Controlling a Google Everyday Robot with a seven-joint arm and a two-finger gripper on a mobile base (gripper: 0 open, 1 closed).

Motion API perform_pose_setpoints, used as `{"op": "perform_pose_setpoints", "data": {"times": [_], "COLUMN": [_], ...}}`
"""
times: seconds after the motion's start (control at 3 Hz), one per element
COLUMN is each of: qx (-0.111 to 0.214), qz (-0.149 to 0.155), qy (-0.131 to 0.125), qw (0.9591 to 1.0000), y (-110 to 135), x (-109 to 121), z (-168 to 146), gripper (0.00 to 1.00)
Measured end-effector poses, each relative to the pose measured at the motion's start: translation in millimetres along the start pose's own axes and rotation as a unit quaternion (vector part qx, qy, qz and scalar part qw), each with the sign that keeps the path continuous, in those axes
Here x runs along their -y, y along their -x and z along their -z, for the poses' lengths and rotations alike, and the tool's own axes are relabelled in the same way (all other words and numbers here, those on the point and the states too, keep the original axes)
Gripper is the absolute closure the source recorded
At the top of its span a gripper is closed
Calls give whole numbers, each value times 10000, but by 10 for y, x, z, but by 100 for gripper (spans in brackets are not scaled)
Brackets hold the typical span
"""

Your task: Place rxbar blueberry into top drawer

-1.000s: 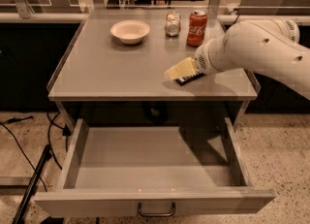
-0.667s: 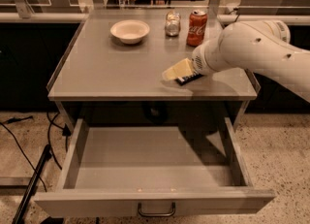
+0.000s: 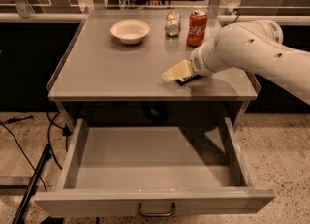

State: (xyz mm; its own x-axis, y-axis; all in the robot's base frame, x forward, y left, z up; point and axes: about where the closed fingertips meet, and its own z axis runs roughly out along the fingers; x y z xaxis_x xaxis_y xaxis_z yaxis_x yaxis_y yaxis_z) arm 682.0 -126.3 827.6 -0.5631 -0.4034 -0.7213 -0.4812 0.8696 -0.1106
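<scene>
The rxbar blueberry [image 3: 187, 79] shows only as a dark sliver on the grey counter's front right, mostly hidden under my gripper. My gripper [image 3: 174, 72] is a pale wedge at the end of the white arm [image 3: 242, 48], low over the countertop and right on the bar. The top drawer [image 3: 154, 202] is pulled wide open below the counter. Its plain grey inside holds nothing, and its dark handle [image 3: 156, 212] is at the front.
On the counter [image 3: 106, 68] stand a white bowl [image 3: 130, 30] at the back left, a small silver can [image 3: 172, 24] and a red soda can [image 3: 197, 27] at the back. Cables and a dark stand leg lie on the floor at left [image 3: 34, 169].
My gripper has shifted a little to the left along the counter's front right area. The drawer and the other objects have not moved.
</scene>
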Motion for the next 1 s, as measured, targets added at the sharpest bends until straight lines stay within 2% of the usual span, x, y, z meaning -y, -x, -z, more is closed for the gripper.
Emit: {"op": "perform_pose_setpoints", "data": {"times": [0.67,1.0], "qx": [-244,-406], "qz": [-94,-211], "qy": [-59,3], "qw": [9996,9990], "y": [-92,-133], "x": [97,139], "z": [-97,-128], "gripper": [0,0]}}
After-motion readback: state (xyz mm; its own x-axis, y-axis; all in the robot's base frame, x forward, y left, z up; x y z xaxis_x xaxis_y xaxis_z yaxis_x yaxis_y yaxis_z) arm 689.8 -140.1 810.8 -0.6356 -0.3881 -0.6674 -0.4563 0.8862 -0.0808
